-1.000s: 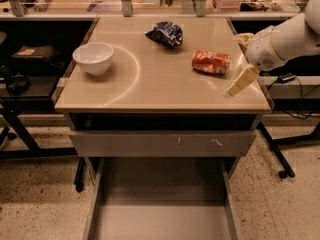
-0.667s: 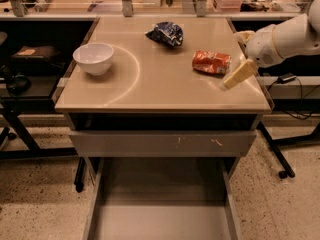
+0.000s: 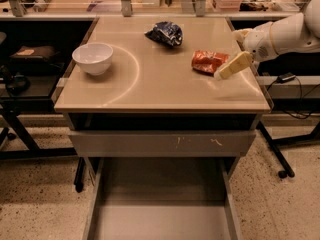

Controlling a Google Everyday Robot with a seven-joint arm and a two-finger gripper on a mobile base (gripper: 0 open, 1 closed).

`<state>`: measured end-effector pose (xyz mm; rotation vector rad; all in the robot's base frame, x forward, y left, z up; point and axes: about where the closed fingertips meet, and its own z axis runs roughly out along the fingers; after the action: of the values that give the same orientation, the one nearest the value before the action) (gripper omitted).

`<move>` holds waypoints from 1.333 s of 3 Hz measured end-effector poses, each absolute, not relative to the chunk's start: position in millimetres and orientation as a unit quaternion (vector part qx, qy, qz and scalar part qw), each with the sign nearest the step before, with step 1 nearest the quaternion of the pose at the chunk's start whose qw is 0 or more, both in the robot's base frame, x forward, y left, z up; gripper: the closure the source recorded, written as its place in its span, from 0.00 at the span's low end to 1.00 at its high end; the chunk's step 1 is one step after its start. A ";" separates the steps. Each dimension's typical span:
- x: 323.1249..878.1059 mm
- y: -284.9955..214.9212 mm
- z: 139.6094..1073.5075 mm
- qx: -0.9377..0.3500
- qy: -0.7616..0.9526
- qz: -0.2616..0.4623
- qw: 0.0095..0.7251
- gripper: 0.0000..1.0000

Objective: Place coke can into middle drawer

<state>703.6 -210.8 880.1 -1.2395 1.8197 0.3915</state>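
The small orange-red coke can [image 3: 209, 61] lies on its side on the tan tabletop [image 3: 150, 86], with the cream-coloured gripper [image 3: 232, 66] just beside it (open or closed, I cannot tell) and the wide grey metal middle drawer [image 3: 162, 219] pulled out below.

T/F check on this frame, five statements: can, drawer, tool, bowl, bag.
1. The can lies on the table. True.
2. The middle drawer is shut. False: it is pulled out.
3. The tool holds the can in the air. False: it is close beside the can, on its right in the view, and the can rests on the table.
4. The bowl stands near the table's left edge. True.
5. The bag is inside the bowl. False: it lies on the table, toward the back.
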 end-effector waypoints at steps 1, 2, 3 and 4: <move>710.8 -211.3 873.1 -0.491 0.744 0.150 0.428 0.00; 717.9 -208.1 862.4 -0.493 0.754 0.135 0.412 0.00; 728.8 -199.1 836.5 -0.501 0.765 0.132 0.383 0.00; 728.9 -199.0 836.0 -0.501 0.765 0.132 0.383 0.00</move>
<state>728.9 -199.0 836.0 -1.2783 1.9500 0.3366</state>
